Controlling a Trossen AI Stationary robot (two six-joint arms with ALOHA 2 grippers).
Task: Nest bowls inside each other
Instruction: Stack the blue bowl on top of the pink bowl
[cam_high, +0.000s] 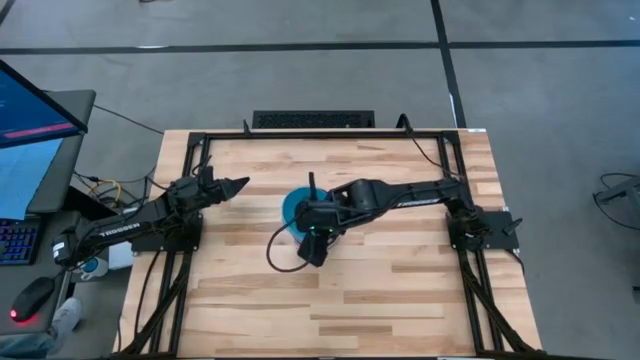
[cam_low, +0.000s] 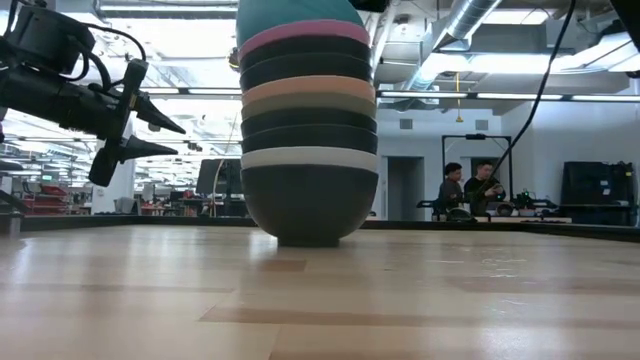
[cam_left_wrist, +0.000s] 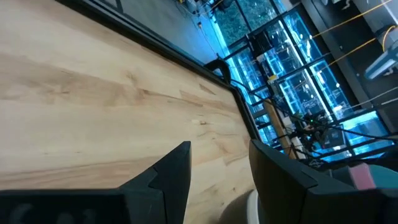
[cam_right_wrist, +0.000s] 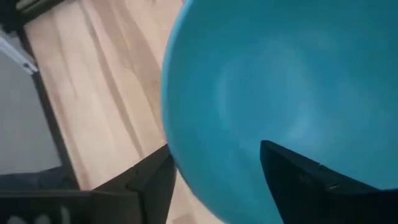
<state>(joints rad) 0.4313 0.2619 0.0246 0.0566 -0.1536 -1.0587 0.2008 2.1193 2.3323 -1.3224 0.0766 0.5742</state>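
While right hand (cam_right_wrist: 214, 174) straddles blue bowl (cam_right_wrist: 292, 87) rim, open

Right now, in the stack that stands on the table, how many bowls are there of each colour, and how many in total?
Black bowls: 5
White bowl: 1
Grey-olive bowl: 1
Orange bowl: 1
Pink bowl: 1
Blue bowl: 1
Total: 10
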